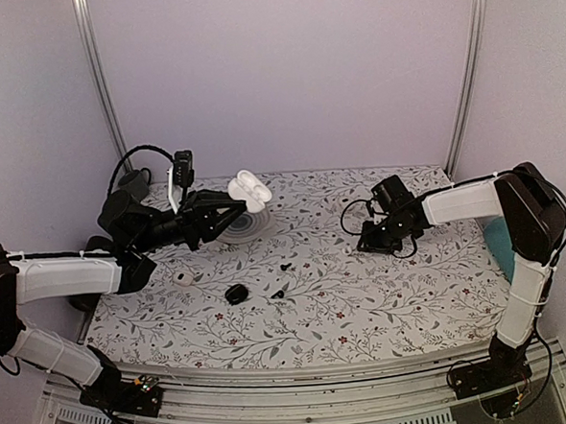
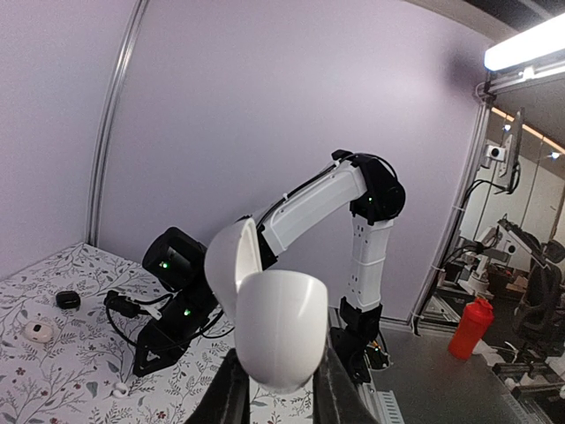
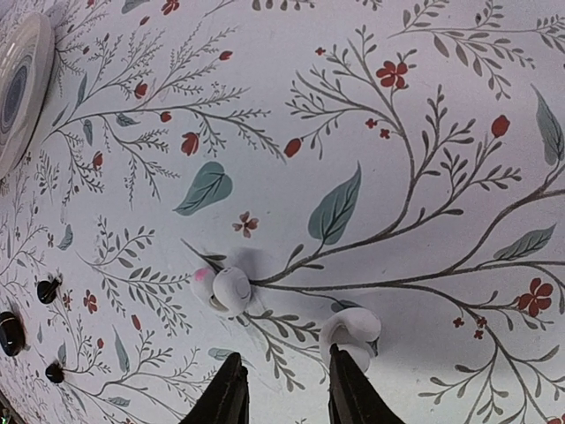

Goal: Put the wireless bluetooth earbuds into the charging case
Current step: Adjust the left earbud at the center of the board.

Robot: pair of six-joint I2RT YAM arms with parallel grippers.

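Hovering low over two loose buds while the open case waits aloft

Left hand (image 2: 281, 405) is clamped on the charging case (image 2: 281, 329), lid flipped up, lifted clear of the floral worktop (image 1: 365, 303). Right hand (image 3: 284, 393) is narrowly parted and empty, just above the worktop. The wireless bluetooth earbuds (image 3: 231, 290) lie apart in front of it, and the nearer earbud (image 3: 351, 327) sits right at one fingertip; neither is between the fingers. Likely trouble: the gap looks barely wider than a bud and straddles bare worktop, so closing now would catch nothing or flick the glossy nearer earbud away. A skewed pinch could also leave it badly angled for its socket.
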